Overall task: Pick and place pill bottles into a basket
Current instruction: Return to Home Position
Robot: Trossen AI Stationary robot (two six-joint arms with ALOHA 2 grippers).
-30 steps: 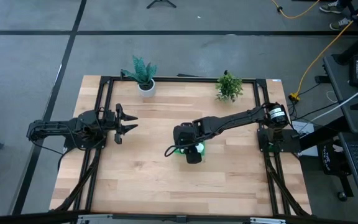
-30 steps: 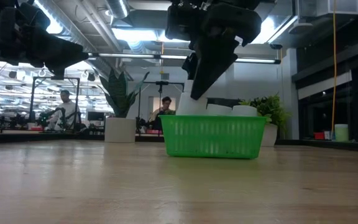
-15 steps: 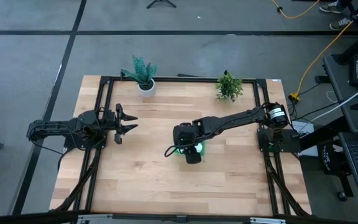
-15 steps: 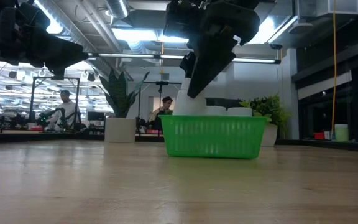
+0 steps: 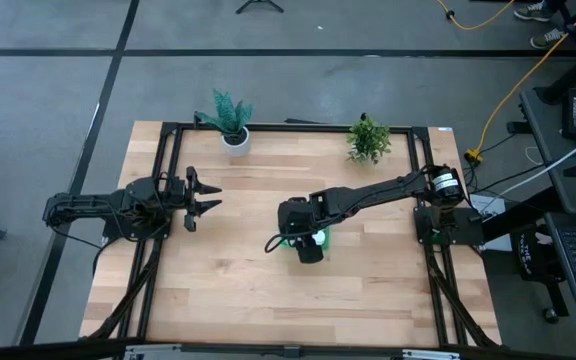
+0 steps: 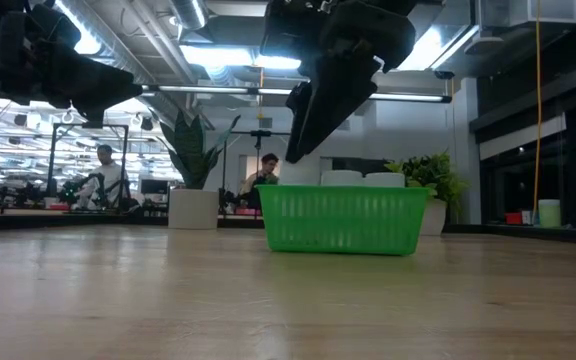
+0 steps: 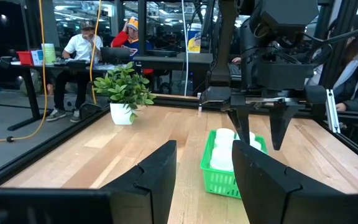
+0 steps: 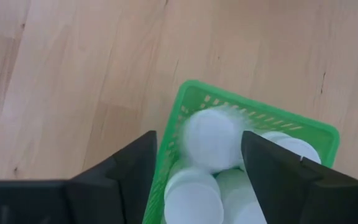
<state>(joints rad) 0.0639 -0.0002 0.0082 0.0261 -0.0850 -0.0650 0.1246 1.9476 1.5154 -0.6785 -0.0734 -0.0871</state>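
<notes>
The green basket (image 6: 343,220) stands on the wooden table near its middle. It also shows in the right wrist view (image 8: 253,102). Several white pill bottles (image 8: 194,193) stand in it, caps (image 6: 388,179) above the rim. My right gripper (image 8: 197,143) hangs open just above the basket's left end, fingers pointing down. One blurred bottle (image 8: 211,138) sits below and between the fingers, inside the basket. My left gripper (image 5: 208,195) is open and empty, raised at the table's left side and pointing at the basket (image 7: 229,180).
Two potted plants stand at the table's far edge: one in a white pot (image 5: 233,125) at the left and a bushy one (image 5: 368,140) at the right. A black frame (image 5: 168,130) runs round the table. People sit at desks behind it (image 6: 103,175).
My right gripper has let go of the white bottle. The bottle has sunk from above the rim down into the basket's left end. The gripper has stayed over the basket.
</notes>
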